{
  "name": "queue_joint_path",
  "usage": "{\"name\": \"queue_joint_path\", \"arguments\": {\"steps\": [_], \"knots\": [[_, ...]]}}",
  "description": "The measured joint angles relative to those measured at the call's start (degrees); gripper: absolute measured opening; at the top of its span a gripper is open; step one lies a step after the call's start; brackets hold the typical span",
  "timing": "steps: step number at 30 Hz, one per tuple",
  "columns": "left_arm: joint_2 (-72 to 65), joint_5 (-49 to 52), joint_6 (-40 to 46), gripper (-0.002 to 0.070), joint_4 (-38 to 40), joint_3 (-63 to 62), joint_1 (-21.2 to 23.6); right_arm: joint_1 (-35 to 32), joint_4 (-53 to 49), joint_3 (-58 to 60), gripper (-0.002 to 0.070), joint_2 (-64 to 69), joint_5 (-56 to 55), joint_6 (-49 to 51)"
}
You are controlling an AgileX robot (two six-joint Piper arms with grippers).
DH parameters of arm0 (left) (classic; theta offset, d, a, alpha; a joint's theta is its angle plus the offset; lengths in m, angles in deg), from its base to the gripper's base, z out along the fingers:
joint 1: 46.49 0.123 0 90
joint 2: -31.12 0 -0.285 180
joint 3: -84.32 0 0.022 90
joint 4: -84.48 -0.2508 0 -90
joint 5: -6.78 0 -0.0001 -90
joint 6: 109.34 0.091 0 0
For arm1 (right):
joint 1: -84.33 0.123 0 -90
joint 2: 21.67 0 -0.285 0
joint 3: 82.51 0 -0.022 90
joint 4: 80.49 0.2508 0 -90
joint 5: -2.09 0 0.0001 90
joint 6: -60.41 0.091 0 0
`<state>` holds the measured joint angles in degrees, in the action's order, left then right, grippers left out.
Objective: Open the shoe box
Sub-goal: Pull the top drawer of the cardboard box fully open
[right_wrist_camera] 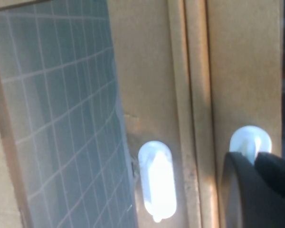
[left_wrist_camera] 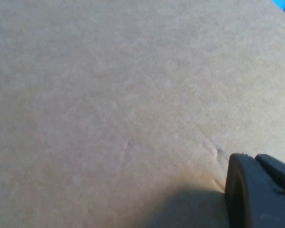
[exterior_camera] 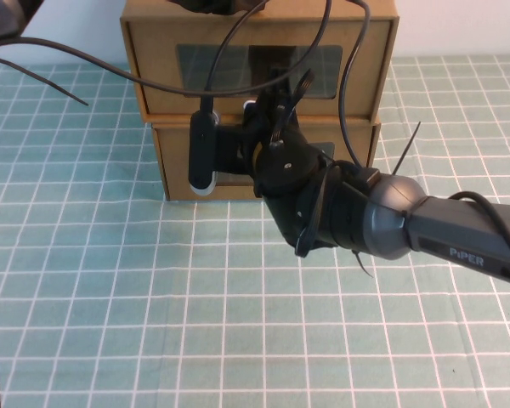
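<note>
Where the shoe boxes stand: two brown cardboard boxes are stacked at the upper centre of the high view, the upper shoe box (exterior_camera: 153, 59) set squarely on the lower shoe box (exterior_camera: 174, 166), both fronts turned toward the camera
Windows: a dark clear panel is set in each front; the upper window (exterior_camera: 191, 58) is largely in view, the lower one is mostly hidden behind the arm
Tablecloth: the boxes are carried by a green cloth (exterior_camera: 110, 297) ruled in white squares, by which the rest of the frame is filled
Right arm: it is stretched from the right edge of the high view up toward the middle of the box fronts, its grey link (exterior_camera: 459, 242) marked PIPER
Right gripper (exterior_camera: 276, 110): it is placed against the fronts near the line where the two boxes meet
Right jaws: in the right wrist view the dark fingers (right_wrist_camera: 242, 190) are seen together, pinched on the gripped pull (right_wrist_camera: 249, 137), a white tab whose rounded end shows just past them
Free pull (right_wrist_camera: 156, 180): a second white tab is seen on the neighbouring front, beside the window and untouched; the two tabs are parted by a double cardboard edge
Which box is gripped: it cannot be told
Left gripper (left_wrist_camera: 259, 190): it is seen only at the lower right of the left wrist view, close over plain brown cardboard; whether its jaws are apart or together cannot be told
Cables: black cables (exterior_camera: 344, 93) are looped across the upper box front
</note>
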<state>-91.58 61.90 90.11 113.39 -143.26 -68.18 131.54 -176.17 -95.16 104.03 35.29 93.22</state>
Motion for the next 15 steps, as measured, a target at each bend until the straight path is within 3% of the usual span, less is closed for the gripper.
{"name": "queue_joint_path", "arguments": {"steps": [15], "knots": [[0.0,0.6,0.0,-0.0004,0.6,0.0,0.3,5.8,-1.2,5.5,0.0008,-1.8,9.7,3.0]]}}
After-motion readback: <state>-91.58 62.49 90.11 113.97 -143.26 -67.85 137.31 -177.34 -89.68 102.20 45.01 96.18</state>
